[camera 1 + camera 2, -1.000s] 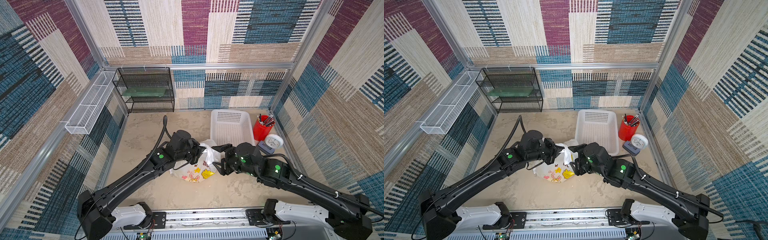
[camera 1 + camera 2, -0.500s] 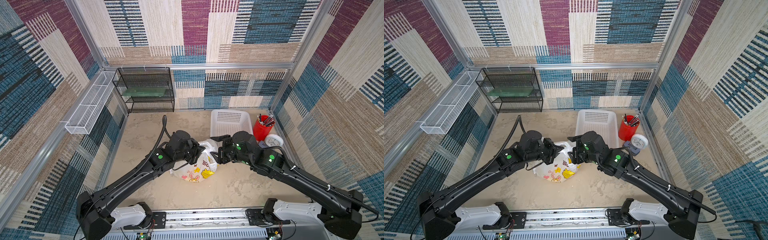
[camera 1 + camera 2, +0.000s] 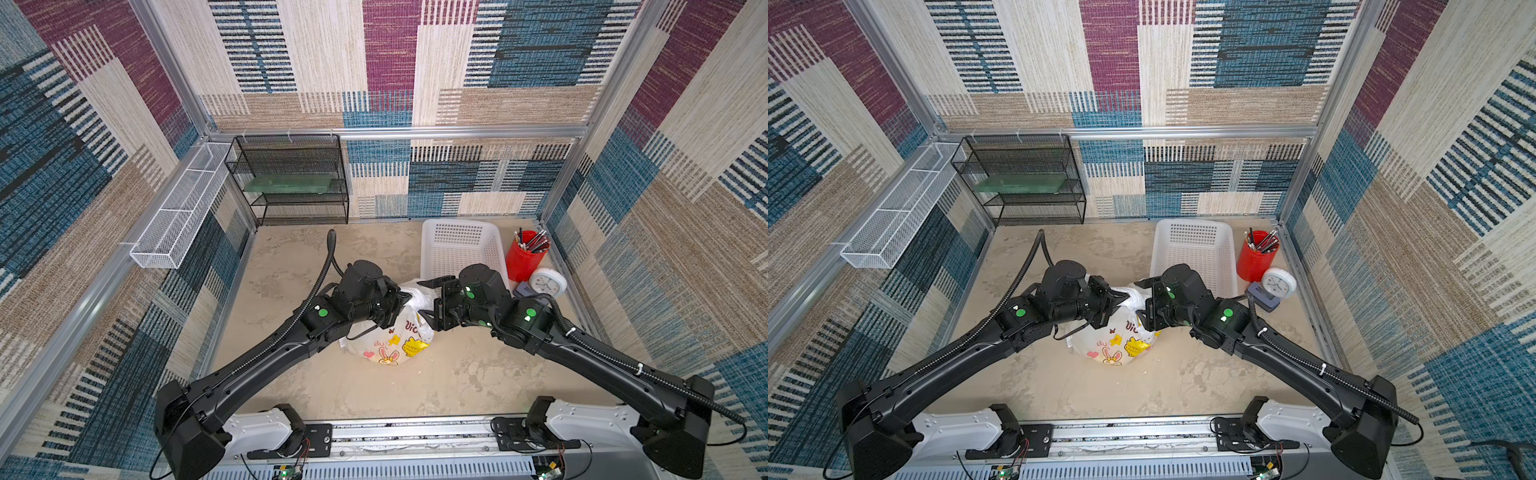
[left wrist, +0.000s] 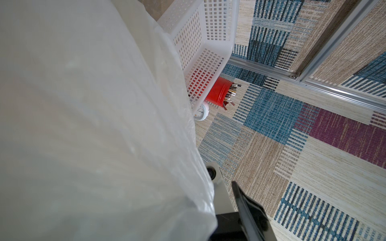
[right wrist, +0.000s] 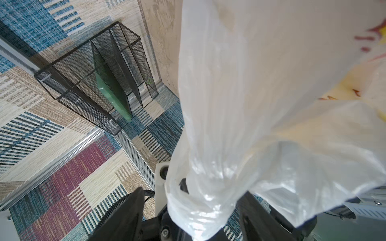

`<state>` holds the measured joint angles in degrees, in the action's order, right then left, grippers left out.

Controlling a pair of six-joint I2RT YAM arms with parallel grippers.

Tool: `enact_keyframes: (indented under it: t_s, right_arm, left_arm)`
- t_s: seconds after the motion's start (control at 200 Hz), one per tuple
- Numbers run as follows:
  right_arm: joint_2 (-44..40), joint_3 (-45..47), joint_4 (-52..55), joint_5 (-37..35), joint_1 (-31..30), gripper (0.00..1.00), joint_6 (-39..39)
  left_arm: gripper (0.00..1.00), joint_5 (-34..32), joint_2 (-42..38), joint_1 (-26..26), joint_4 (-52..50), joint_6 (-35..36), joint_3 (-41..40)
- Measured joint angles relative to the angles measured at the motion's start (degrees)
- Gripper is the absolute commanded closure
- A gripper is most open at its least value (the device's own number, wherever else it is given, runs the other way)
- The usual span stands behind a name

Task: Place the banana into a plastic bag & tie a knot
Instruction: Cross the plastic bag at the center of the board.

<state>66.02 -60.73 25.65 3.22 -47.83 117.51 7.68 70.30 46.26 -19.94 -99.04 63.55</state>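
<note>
Reaching in from the lower corners of both top views, the left arm (image 3: 257, 365) and right arm (image 3: 602, 357) meet over the middle of the sandy table (image 3: 415, 386). Just below that meeting point, at centre frame, the plastic bag (image 3: 395, 345) sits on the table as a rounded white bundle, with its bunny, heart and yellow prints turned toward the lower edge. Its top is gathered into a white bunch that rises between the two claws. The left claw (image 3: 403, 298) is closed, pinching that film from the left. In the left wrist view the bag (image 4: 83, 125) hangs as a mostly smooth sheet and covers about the left half of the picture. The right claw (image 3: 422, 298) stands open, its fingers spread one above the other in the top views. The right wrist view shows the bag's twisted neck (image 5: 208, 187) lying between them. Whether that neck is tied I cannot tell. Behind the right claw, toward the upper right of the table, stands a white perforated basket (image 3: 461, 245). A red cup (image 3: 525, 259) of pens and a small white clock (image 3: 548, 282) sit beside it. Farthest back, at the rear wall, upper left, is a black mesh rack (image 3: 291, 183).
</note>
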Motion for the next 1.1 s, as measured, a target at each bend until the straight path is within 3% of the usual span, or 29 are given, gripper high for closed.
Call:
enact_keyframes:
  t_s: [0.741,0.931,1.102]
  right_arm:
    - [4.3,1.9,-5.0,4.5,2.7,0.5,0.0]
    - [5.4,1.8,-5.2,5.2,3.2,0.66,0.0]
    - [6.0,1.6,-5.2,5.4,3.8,0.88,0.0]
  left_arm:
    - [1.0,0.4,0.6,0.7,0.0,0.7,1.2]
    - [1.0,0.9,0.8,0.7,0.0,1.7,1.6]
    - [1.0,1.7,1.1,0.7,-0.4,2.2,2.3]
